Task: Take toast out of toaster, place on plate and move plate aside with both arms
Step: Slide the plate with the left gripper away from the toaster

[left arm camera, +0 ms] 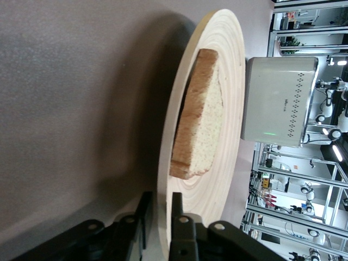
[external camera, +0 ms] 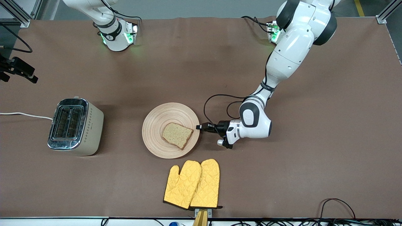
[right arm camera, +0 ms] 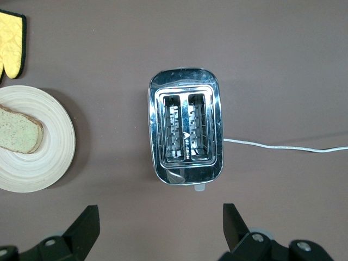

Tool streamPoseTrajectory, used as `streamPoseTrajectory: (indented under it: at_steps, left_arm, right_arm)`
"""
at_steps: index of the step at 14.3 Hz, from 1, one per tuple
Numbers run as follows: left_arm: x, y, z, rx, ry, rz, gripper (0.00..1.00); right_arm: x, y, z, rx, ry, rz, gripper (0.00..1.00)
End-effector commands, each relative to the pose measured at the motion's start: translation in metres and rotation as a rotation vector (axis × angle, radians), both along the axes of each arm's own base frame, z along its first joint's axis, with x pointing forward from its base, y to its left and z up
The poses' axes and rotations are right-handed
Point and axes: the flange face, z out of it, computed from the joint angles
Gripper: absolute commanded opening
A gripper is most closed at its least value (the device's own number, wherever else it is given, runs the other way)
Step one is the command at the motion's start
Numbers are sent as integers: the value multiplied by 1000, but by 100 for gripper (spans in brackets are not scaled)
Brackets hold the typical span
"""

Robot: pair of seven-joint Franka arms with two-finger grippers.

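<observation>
The toast lies flat on the round wooden plate, toward the plate's edge at the left arm's end. My left gripper is low at that edge, its jaws shut on the plate's rim. In the left wrist view the black fingers straddle the rim of the plate, with the toast just past them. My right gripper is open and empty, high over the toaster; it shows at the left edge of the front view. The plate and toast show at that view's edge.
A steel two-slot toaster stands beside the plate toward the right arm's end, its white cord running off the table. A pair of yellow oven mitts lies nearer the front camera than the plate.
</observation>
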Motion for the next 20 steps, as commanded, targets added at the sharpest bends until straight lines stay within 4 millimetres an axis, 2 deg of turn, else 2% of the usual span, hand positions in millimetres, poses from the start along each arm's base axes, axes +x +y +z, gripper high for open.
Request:
streamPoseTrajectory:
  at_steps: [1, 3, 5, 8, 9, 11, 12, 13, 15, 16, 20]
  left_arm:
    - [2, -7, -2, -4, -15, 18, 1]
    - [9, -4, 13, -5, -29, 25, 0]
    - [33, 14, 53, -12, -56, 70, 0]
    - [70, 55, 133, -1, -48, 157, 0]
    - [81, 74, 160, 31, -59, 171, 0]
    - [101, 122, 200, 103, -90, 197, 0]
    - [109, 148, 208, 126, -96, 197, 0]
    - [119, 182, 214, 133, -95, 216, 0]
    - [129, 232, 223, 114, -79, 245, 0]
    - [132, 252, 230, 109, -75, 257, 0]
    - [137, 367, 242, 139, -62, 287, 0]
  right_arm:
    - [-5, -3, 6, -13, -5, -14, 100]
    - [-4, -1, 10, -9, -15, -10, 100]
    - [-3, 5, 14, -10, -20, 1, 100]
    - [-3, 5, 15, -24, -22, -5, 100]
    - [-2, 18, 15, -32, -20, 15, 100]
    - [-2, 21, 15, -34, -20, 21, 100]
    - [-2, 19, 14, -34, -20, 18, 100]
    - [-2, 20, 14, -34, -20, 19, 100]
    - [-2, 18, 14, -34, -20, 16, 100]
    - [-2, 18, 14, -34, -20, 16, 100]
    - [-5, 14, 10, -33, 7, 4, 100]
